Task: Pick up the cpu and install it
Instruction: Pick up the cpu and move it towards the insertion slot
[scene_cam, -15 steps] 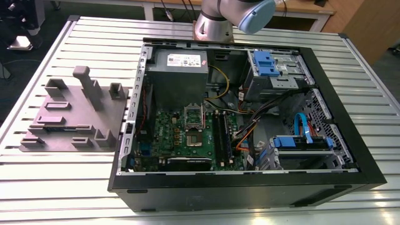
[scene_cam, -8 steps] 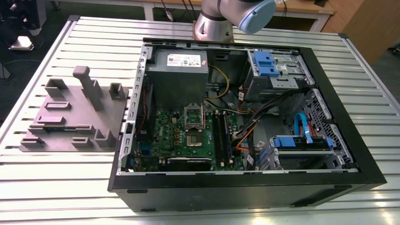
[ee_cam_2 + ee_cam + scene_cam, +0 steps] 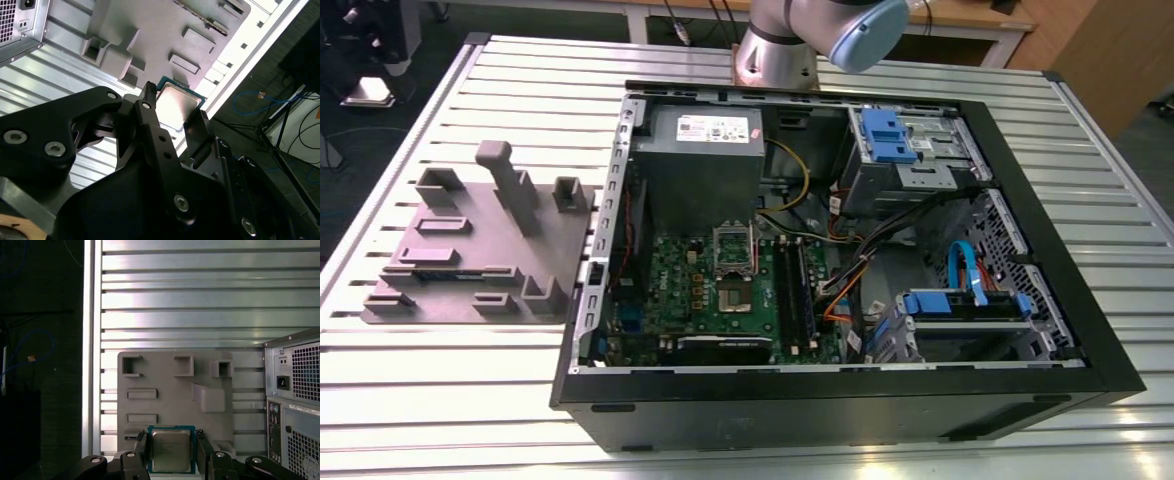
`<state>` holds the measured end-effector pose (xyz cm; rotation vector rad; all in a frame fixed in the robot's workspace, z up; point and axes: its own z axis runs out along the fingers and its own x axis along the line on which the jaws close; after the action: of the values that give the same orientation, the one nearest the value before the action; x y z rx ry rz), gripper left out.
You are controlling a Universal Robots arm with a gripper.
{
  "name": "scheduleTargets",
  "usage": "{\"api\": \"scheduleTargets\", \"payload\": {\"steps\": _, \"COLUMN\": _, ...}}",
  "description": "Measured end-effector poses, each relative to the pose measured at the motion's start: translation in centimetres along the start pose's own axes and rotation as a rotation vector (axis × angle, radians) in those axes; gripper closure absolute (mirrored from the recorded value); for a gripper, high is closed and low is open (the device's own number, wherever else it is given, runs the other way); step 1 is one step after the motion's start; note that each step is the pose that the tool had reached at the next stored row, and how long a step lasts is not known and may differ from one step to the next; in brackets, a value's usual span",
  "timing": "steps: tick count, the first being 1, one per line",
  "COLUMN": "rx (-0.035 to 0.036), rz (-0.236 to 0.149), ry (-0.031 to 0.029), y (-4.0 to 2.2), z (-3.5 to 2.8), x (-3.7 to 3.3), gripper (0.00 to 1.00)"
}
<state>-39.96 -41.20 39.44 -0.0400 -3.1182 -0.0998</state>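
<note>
Prob. alu table [image 3: 1121, 210], PC case [image 3: 854, 405], fixture plate [image 3: 467, 245]

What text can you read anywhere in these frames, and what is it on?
None of the print can be read.
power supply label, exterior view: print present, too small to read.
Metal top of the cpu, held between the fingers, first wrist view: faint marks, too blurred to read.
grey fixture plate, first wrist view: small dark mark at its edge beside the cpu, unreadable.
</note>
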Motion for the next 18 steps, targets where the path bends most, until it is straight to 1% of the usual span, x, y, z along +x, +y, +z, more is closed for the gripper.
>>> {"api": "scheduleTargets", "payload": {"steps": 12, "rx": 0.0000, "rz": 0.000, "ry": 0.0000, "y": 0.01, "z": -0.01, "x": -0.20, "gripper": 0.53}}
{"api": "scheduleTargets", "payload": {"steps": 16, "rx": 0.0001, "rz": 0.000, "ry": 0.0000, "y": 0.01, "z": -0.01, "x": -0.43, "gripper": 0.53}}
{"api": "scheduleTargets", "payload": {"steps": 18, "rx": 0.0000, "rz": 0.000, "ry": 0.0001, "y": 0.02, "z": -0.02, "x": -0.67, "gripper": 0.53}}
